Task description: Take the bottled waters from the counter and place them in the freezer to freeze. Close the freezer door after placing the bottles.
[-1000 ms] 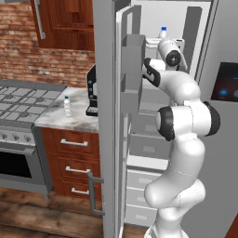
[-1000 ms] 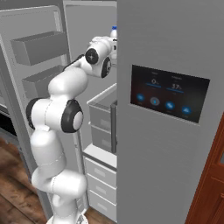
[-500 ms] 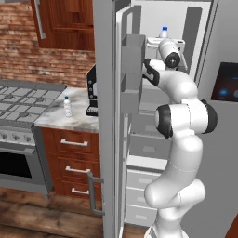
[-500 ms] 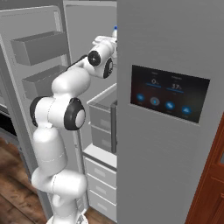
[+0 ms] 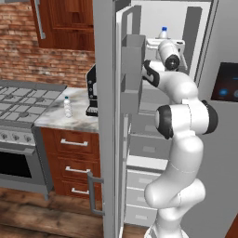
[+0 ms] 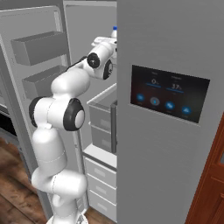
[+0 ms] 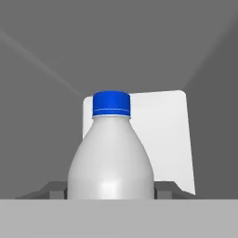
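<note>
While the gripper (image 7: 110, 190) pinches the bottle (image 7: 110, 153) low on its body inside the freezer (image 5: 162, 18), it looks light, stiff, slick — hold mid-body; another bottle (image 5: 68, 107) waits on the counter (image 5: 65, 122).

The held bottle (image 7: 110, 153) sits between the tool's (image 7: 110, 189) fingertips; its base is cut off.

Arm reaching into open freezer (image 5: 158, 18), bottle (image 5: 68, 106) on counter (image 5: 69, 118)

The arm (image 5: 179, 93) sits almost unmoved in the upper middle of the left base view, with the bottle (image 5: 163, 32) at the same height.
</note>
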